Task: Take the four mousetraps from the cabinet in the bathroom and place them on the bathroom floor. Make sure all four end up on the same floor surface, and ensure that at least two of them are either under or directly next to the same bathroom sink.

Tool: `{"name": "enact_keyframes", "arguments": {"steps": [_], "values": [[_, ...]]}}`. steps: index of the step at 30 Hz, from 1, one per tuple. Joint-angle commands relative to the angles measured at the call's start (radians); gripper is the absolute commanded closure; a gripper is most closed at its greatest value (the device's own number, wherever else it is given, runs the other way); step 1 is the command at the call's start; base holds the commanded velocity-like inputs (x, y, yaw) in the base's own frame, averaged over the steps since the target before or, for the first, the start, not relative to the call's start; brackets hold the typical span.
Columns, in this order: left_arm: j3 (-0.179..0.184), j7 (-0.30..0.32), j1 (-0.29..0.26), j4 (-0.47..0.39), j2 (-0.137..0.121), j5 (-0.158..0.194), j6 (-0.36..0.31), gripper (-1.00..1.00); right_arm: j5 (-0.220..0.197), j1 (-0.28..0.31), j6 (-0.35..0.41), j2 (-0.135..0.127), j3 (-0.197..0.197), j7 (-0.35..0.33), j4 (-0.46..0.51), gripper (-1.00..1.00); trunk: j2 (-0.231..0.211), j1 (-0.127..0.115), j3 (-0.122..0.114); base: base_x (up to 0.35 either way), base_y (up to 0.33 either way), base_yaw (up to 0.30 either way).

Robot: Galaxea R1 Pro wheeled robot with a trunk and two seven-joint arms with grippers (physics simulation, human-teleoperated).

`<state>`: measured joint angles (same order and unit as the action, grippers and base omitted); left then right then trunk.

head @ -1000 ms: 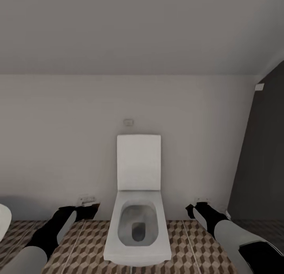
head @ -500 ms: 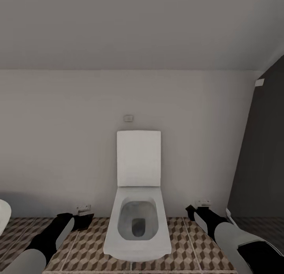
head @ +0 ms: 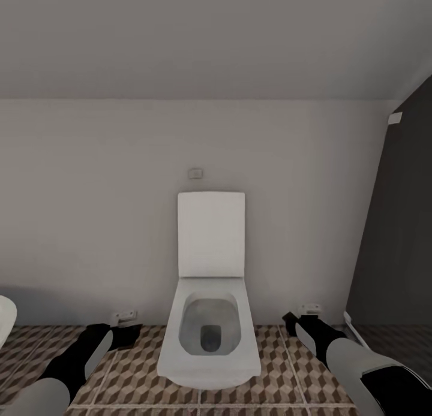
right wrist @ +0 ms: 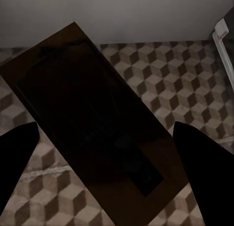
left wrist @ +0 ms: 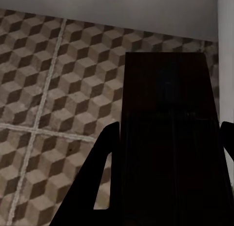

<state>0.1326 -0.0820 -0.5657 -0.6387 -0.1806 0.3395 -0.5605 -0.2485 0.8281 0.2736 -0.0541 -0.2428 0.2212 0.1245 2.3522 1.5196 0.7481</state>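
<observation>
My left gripper (left wrist: 165,153) holds a mousetrap (left wrist: 168,138) — near end cut off; my right gripper (right wrist: 107,172) clamps another dark board (right wrist: 92,118) above the bathroom floor (right wrist: 190,79), detail murky.

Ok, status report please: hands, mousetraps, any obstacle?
Left hand shut on a mousetrap. Right hand shut on a second mousetrap. Toilet straight ahead, standing on the bathroom floor.

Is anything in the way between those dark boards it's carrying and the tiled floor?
Nothing visible. The left gripper holds the left mousetrap, the right gripper holds the right mousetrap, both over bare bathroom floor. The toilet stands between the arms, not beneath either board.
</observation>
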Motion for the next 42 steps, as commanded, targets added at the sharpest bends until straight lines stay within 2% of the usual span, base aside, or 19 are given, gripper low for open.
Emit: {"name": "enact_keyframes", "arguments": {"steps": [1, 5, 8, 10, 11, 12, 14, 21, 29, 42], "values": [[0.007, -0.011, 0.0, -0.002, -0.002, 0.009, 0.001, 1.0, -0.009, 0.0, 0.006, 0.0, -0.009, 0.005, 0.002, 1.0, 0.008, 0.004, 0.004, 0.0, 0.0, 0.0], [0.007, -0.021, -0.001, 0.002, -0.003, 0.009, 0.031, 1.0, -0.009, 0.0, -0.002, 0.002, -0.009, 0.006, -0.005, 1.0, 0.036, 0.019, 0.017, 0.0, 0.0, 0.0], [0.006, -0.093, 0.0, 0.003, 0.0, -0.01, 0.056, 1.0, -0.009, 0.0, -0.067, 0.004, -0.009, 0.005, -0.061, 1.0, 0.057, 0.031, 0.026, 0.0, 0.0, 0.0], [0.006, -0.107, -0.001, 0.003, 0.001, -0.015, 0.059, 1.0, -0.009, 0.0, -0.093, 0.004, -0.009, 0.005, -0.08, 1.0, 0.071, 0.038, 0.033, 0.0, 0.0, 0.0], [0.006, -0.116, -0.001, 0.004, 0.004, -0.018, 0.063, 1.0, -0.009, 0.0, -0.118, 0.007, -0.009, 0.004, -0.097, 1.0, 0.078, 0.042, 0.036, 0.0, 0.0, 0.0], [0.006, -0.125, -0.001, 0.004, 0.017, -0.022, 0.069, 1.0, -0.009, 0.0, -0.145, 0.013, -0.009, 0.0, -0.115, 1.0, 0.085, 0.046, 0.039, 0.0, 0.0, 0.0], [0.007, -0.132, 0.0, 0.005, 0.029, -0.028, 0.074, 1.0, -0.01, 0.0, -0.161, 0.021, -0.008, -0.006, -0.125, 1.0, 0.099, 0.054, 0.045, 0.0, 0.0, 0.0], [0.007, -0.184, -0.002, 0.004, 0.045, -0.044, 0.078, 1.0, -0.032, 0.0, -0.175, 0.031, -0.007, -0.024, -0.135, 1.0, 0.148, 0.08, 0.067, 0.0, 0.0, 0.0], [0.006, -0.197, -0.005, 0.004, 0.046, -0.045, 0.077, 1.0, -0.047, 0.0, -0.153, 0.031, -0.007, -0.091, -0.138, 1.0, 0.15, 0.084, 0.098, 0.0, 0.0, 0.0], [0.003, -0.197, -0.005, 0.004, 0.045, -0.043, 0.078, 1.0, -0.045, 0.0, -0.15, 0.023, -0.007, -0.097, -0.137, 1.0, 0.153, 0.09, 0.148, 0.0, 0.0, 0.0]]}}
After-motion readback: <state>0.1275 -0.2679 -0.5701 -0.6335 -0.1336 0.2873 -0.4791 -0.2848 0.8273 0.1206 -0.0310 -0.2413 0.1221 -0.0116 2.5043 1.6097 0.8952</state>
